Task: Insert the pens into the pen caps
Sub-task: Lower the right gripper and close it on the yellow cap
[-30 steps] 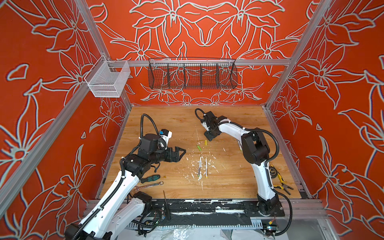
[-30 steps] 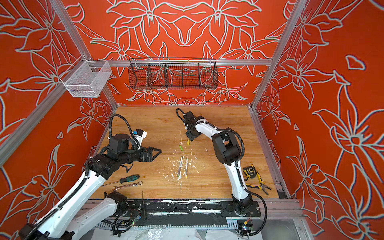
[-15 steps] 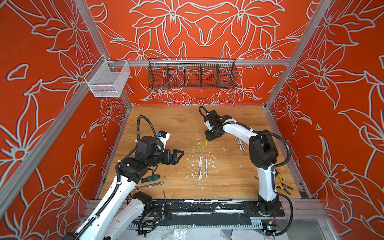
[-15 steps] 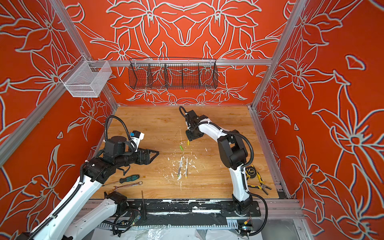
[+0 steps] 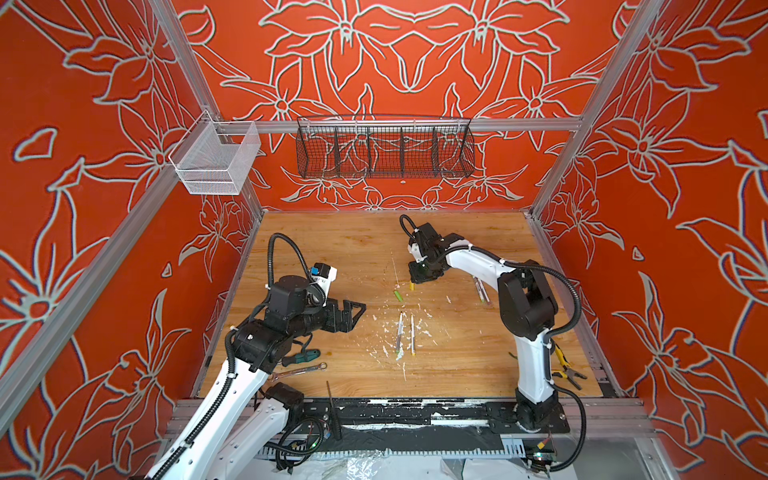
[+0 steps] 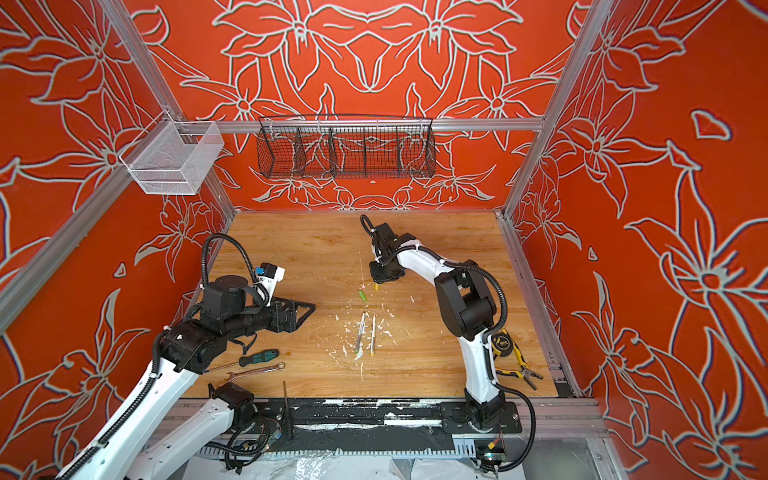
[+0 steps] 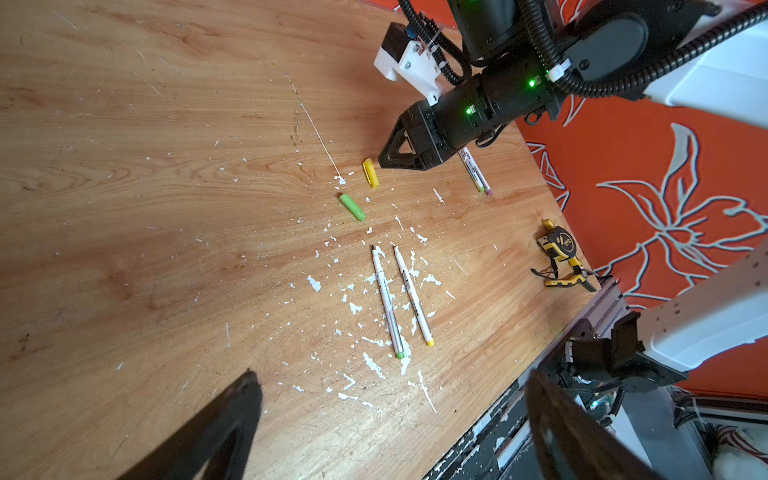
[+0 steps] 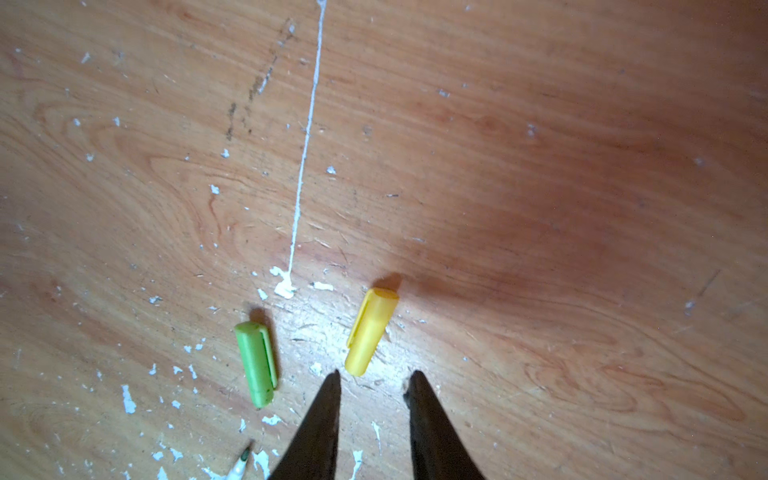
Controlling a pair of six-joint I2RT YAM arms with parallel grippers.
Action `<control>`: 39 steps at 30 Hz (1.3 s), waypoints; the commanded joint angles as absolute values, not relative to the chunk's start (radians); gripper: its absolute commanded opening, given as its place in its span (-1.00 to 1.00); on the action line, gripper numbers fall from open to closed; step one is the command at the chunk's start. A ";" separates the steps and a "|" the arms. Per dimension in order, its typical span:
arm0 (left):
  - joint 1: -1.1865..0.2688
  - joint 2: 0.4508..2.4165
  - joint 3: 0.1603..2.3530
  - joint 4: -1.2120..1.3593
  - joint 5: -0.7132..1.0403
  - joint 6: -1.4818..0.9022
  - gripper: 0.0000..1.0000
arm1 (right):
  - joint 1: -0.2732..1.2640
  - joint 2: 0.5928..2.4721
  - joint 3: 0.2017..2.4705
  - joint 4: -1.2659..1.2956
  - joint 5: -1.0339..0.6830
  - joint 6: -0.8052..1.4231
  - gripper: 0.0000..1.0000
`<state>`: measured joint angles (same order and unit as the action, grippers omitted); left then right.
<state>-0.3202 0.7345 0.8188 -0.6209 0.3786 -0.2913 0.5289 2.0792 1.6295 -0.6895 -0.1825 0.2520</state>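
Note:
A yellow pen cap [image 8: 370, 332] and a green pen cap [image 8: 256, 363] lie flat on the wooden table [image 5: 332, 249]. My right gripper [image 8: 376, 376] hovers low just behind the yellow cap's open end, its jaws narrowly open with nothing between them. In both top views it [image 5: 419, 279] sits over the yellow cap [image 5: 412, 285]. Two uncapped pens [image 7: 386, 301] [image 7: 413, 297] lie side by side mid-table. Two more pens [image 7: 473, 170] lie partly under the right arm. My left gripper [image 7: 390, 378] stands wide open and empty, left of the pens [image 5: 359, 309].
A green-handled screwdriver [image 5: 301, 356] and a silver wrench [image 5: 297, 371] lie beneath the left arm. A tape measure [image 6: 503, 340] and pliers [image 6: 519, 372] rest at the right front corner. White flecks litter the table. Wire baskets [image 5: 384, 151] [image 5: 216, 160] hang on the walls.
The right gripper's jaws have narrowed as it settled closer over the yellow cap, its elbow swinging right and nearer. The left gripper drifted slightly toward the front, still open.

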 commanded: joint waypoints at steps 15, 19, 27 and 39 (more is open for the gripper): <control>-0.314 0.739 0.822 -0.630 0.380 -0.279 0.94 | 0.558 2.128 1.582 -0.664 -0.175 0.301 -0.44; -0.315 0.741 0.822 -0.629 0.382 -0.278 0.94 | 0.560 2.137 1.574 -0.662 -0.166 0.304 -0.48; -0.314 0.741 0.820 -0.630 0.382 -0.279 0.94 | 0.560 2.166 1.586 -0.667 -0.161 0.300 -0.63; -0.315 0.745 0.816 -0.619 0.389 -0.294 0.94 | 0.560 2.176 1.618 -0.698 -0.130 0.264 -0.77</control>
